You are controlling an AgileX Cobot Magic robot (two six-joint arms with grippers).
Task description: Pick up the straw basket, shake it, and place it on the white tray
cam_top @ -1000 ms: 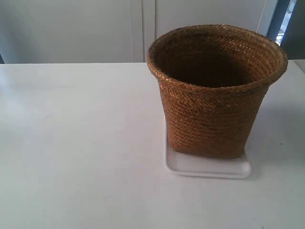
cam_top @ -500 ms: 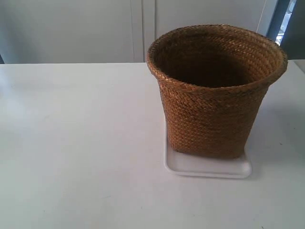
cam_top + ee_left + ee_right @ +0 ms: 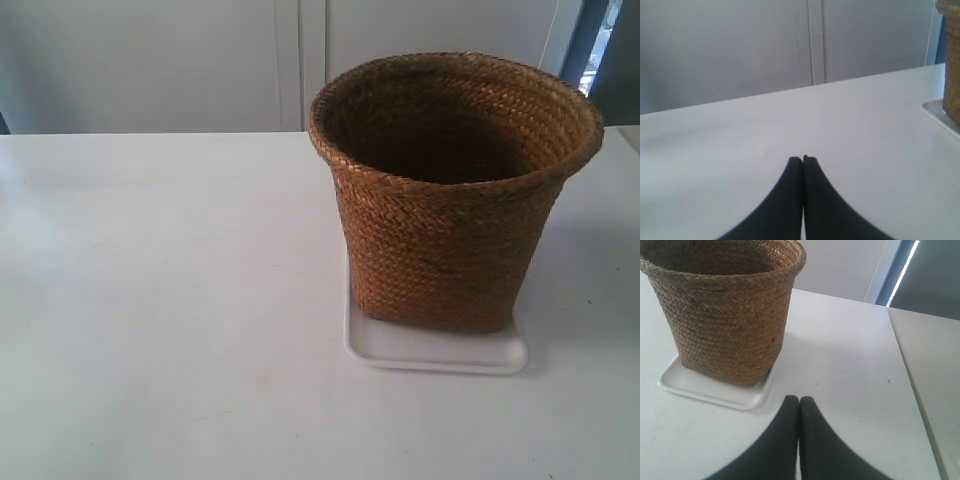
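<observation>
1. The table is white and lies under both grippers. Neither gripper shows in the exterior view.
2. The basket stands upright with its base inside the tray. It is near the right gripper, ahead of the fingertips and clear of them. It is well apart from the left gripper, whose wrist view catches only a strip of its wall. From the right wrist view nothing can be seen inside it, though its floor is hidden.
3. The tray lies flat on the table under the basket, and its white rim shows around the base. One corner is just ahead of the right gripper, not touching it.
4. The right gripper has its two black fingers pressed together with no gap, and it grips nothing. It sits well above bare table.
5. The left gripper is also closed finger to finger and has hold of nothing. It sits over bare table, with the tray's edge far ahead.
</observation>
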